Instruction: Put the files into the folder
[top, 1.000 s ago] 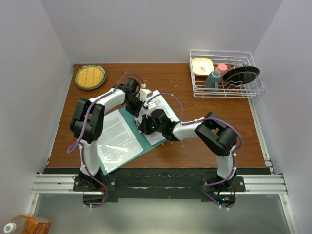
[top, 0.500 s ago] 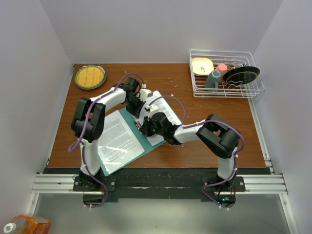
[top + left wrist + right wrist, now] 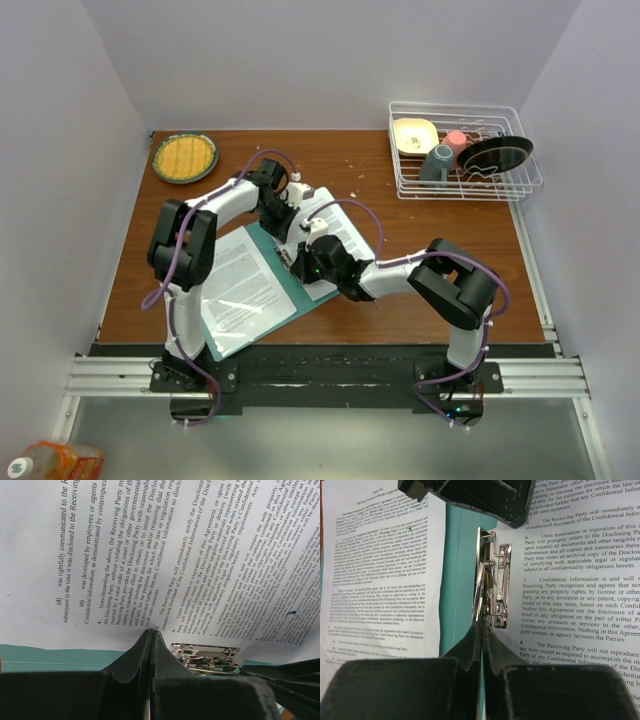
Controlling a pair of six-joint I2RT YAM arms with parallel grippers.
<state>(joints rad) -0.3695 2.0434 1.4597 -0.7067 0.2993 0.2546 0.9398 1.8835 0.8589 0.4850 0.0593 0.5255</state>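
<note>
**A:** Where do we stand?

**B:** The folder (image 3: 264, 250) lies open on the table (image 3: 349, 308), with the files (image 3: 240, 285) spread over both leaves. The left gripper (image 3: 151, 636) and right gripper (image 3: 481, 626) are both pinched tight, tips meeting at the metal clip (image 3: 495, 590) on the spine. We see nothing held, though the right tips may be nipping the clip's lever; we cannot tell from this close.

**A:** What could go wrong for us?

**B:** If we press with closed tips, they could slide off the sprung metal and snap it down on a crooked sheet. We could also drag or crease the thin paper, or shove the whole folder sideways.
</note>
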